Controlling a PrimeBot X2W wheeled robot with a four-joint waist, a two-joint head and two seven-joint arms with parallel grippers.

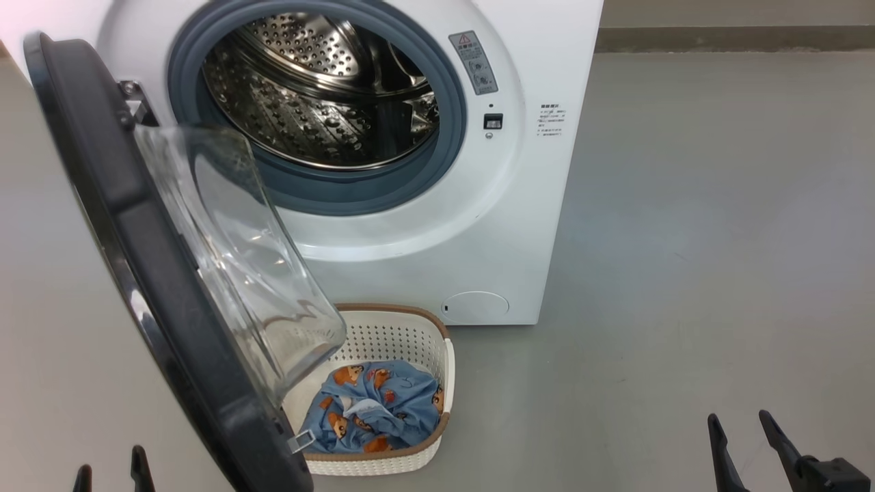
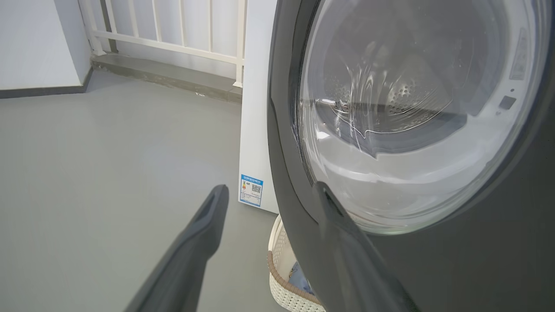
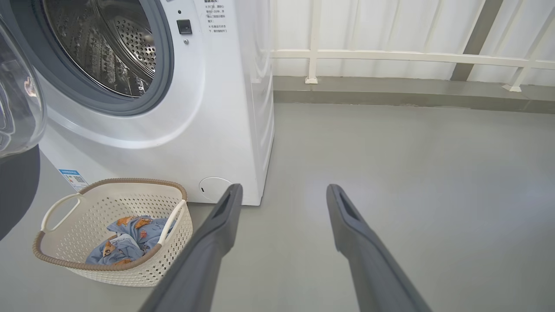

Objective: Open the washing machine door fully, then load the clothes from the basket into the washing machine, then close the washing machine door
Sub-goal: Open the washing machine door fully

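Observation:
The washing machine stands ahead with its steel drum bare. Its door, black-rimmed with bulging glass, hangs swung out toward me on the left and overlaps the basket. The cream basket sits on the floor before the machine, holding the light blue bear-print clothes. My left gripper is open at the lower left, just outside the door's black rim, holding nothing. Low on the right, my right gripper stands open over bare floor, to the right of the basket and clothes.
Grey floor stretches to the right of the machine. A low grey kerb with a white railing runs behind. A blue label sits low on the machine's left side, and a round filter cap marks its front.

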